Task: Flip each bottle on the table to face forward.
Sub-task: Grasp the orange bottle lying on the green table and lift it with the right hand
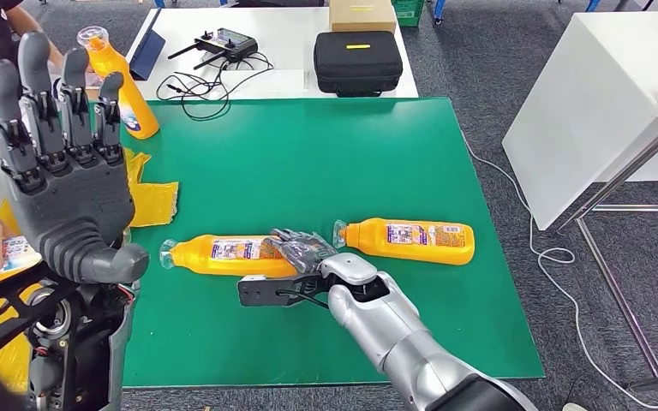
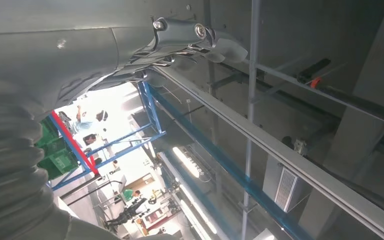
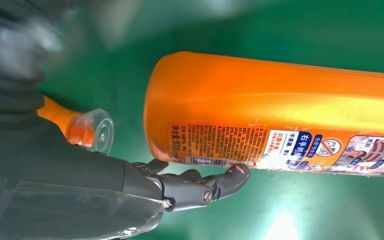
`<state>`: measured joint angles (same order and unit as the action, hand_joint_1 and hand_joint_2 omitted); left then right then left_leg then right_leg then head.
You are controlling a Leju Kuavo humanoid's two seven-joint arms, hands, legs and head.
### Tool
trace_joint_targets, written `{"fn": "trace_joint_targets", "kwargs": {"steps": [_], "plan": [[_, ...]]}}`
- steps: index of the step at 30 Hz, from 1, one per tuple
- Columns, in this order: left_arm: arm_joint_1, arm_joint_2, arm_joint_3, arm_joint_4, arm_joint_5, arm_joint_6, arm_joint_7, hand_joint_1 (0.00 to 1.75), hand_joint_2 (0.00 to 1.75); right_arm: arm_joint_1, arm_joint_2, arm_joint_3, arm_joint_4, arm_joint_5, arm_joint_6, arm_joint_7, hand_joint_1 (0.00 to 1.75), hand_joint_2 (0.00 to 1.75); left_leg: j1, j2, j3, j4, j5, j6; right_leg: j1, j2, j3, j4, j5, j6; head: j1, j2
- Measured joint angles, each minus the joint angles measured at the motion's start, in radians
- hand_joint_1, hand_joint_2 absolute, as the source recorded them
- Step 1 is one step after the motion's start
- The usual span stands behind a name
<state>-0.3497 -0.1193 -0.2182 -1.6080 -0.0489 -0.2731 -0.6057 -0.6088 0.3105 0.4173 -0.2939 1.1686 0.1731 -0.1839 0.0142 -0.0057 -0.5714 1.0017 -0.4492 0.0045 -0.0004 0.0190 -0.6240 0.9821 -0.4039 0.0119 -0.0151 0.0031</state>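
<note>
While the right hand (image 1: pixel 302 249) rests with fingers spread on its base, holding nothing, an orange plastic bottle with a clear cap and printed label (image 1: pixel 223 255) lies sideways on the green tabletop (image 1: pixel 308 154). A matching bottle (image 1: pixel 411 240) lies just right; the raised left hand (image 1: pixel 64 171) is wide, empty.

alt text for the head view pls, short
The right hand reaches onto a green table, its fingers at the base of an orange bottle lying on its side, with a second bottle lying just beyond. The left hand is raised, open, beside a third bottle.
</note>
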Motion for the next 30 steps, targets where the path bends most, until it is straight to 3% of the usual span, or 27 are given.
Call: {"fn": "trace_joint_targets", "kwargs": {"steps": [8,17,20,24,30], "plan": [[0.001,0.000,0.000,-0.016,0.006,-0.007,-0.010,0.00,1.75,-0.004,-0.002,-0.006,0.009,-0.003,0.011,0.026,0.00,1.75,0.000,0.000,0.000,0.000,0.000,0.000,0.000,0.000,0.000,0.000,0.000,0.000,0.000,0.000],[0.031,0.000,-0.002,-0.067,0.008,-0.010,-0.029,0.00,1.75,-0.010,-0.012,0.003,0.020,0.070,0.028,0.189,0.01,1.75,0.000,0.000,0.001,0.000,0.000,0.000,0.000,0.000,0.000,0.000,0.000,0.000,0.000,0.000],[0.036,0.000,-0.006,-0.069,0.008,-0.010,-0.032,0.00,1.75,-0.006,-0.018,0.012,0.024,0.089,0.028,0.222,0.31,1.75,0.000,0.000,0.001,0.000,0.000,0.000,0.000,0.000,0.001,0.000,0.000,0.000,0.000,0.000],[0.040,-0.001,-0.011,-0.073,0.008,-0.008,-0.032,0.00,1.75,-0.002,-0.020,0.022,0.027,0.105,0.022,0.238,1.28,1.75,0.000,0.000,0.002,0.000,0.000,0.000,0.000,0.000,0.002,0.000,0.000,0.000,0.000,0.000],[0.052,-0.002,-0.011,-0.083,0.008,0.001,-0.031,0.00,1.75,0.000,-0.019,0.037,0.028,0.121,0.019,0.248,1.58,1.75,0.000,0.000,0.003,0.000,0.000,0.000,0.000,0.000,0.003,0.000,0.000,0.000,0.000,0.000]]}}
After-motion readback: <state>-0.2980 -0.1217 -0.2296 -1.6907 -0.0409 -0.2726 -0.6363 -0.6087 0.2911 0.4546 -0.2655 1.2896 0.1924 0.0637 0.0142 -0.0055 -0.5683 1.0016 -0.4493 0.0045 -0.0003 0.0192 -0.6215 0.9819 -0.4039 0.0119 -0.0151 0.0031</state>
